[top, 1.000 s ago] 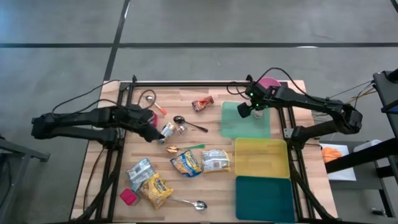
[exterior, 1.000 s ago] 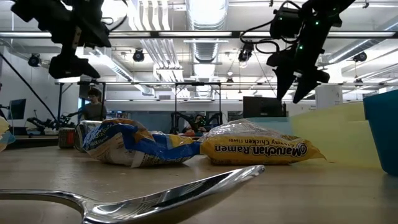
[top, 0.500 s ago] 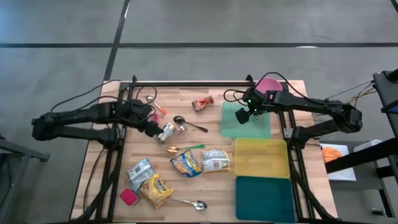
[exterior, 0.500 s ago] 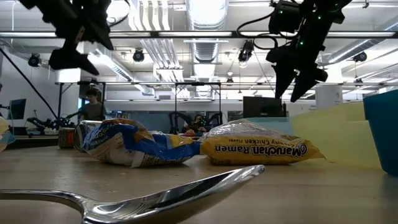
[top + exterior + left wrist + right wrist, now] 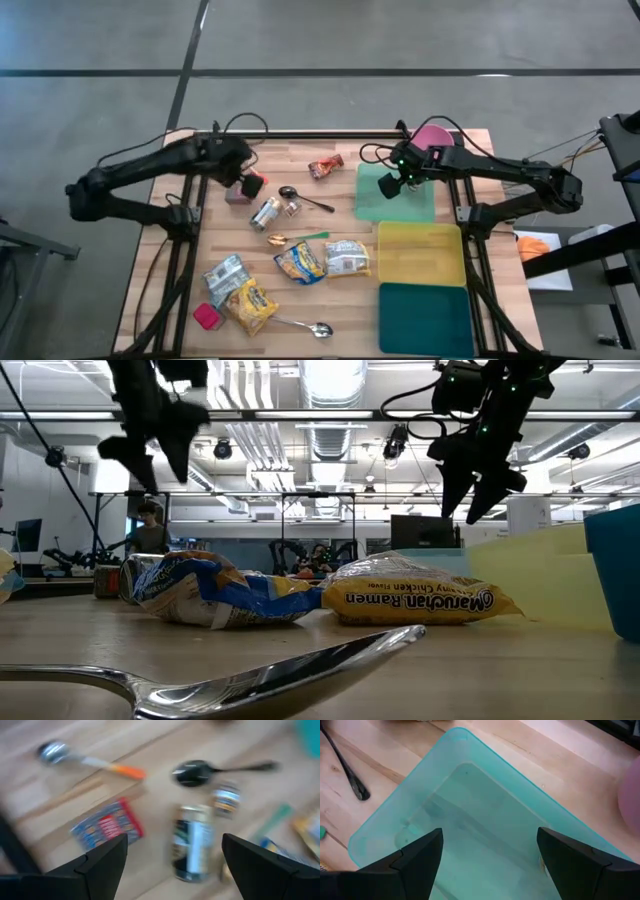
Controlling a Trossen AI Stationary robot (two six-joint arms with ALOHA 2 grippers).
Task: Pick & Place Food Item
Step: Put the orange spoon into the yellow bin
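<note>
Food lies spread over the wooden table: a can (image 5: pixel 267 212) on its side, a small jar (image 5: pixel 292 208), a red and blue packet (image 5: pixel 240 190), a red snack packet (image 5: pixel 325 166), and two ramen packets (image 5: pixel 300 263) (image 5: pixel 347 257). My left gripper (image 5: pixel 243 176) hangs open above the red and blue packet (image 5: pixel 107 826), close to the can (image 5: pixel 192 847), with nothing between its fingers. My right gripper (image 5: pixel 400 183) hangs open and empty over the light teal bin (image 5: pixel 470 805).
A yellow bin (image 5: pixel 420 252) and a dark teal bin (image 5: pixel 425 318) stand in front of the light teal one at the right. A black spoon (image 5: pixel 303 198), an orange-handled spoon (image 5: pixel 90 761), a metal spoon (image 5: pixel 305 326), more packets (image 5: pixel 238 290) and a pink cup (image 5: pixel 207 316) lie around.
My left gripper has swung toward the table's far edge, away from the can and over the red and blue packet, tipping to point more steeply down. It has stayed open. Nothing on the table has moved.
</note>
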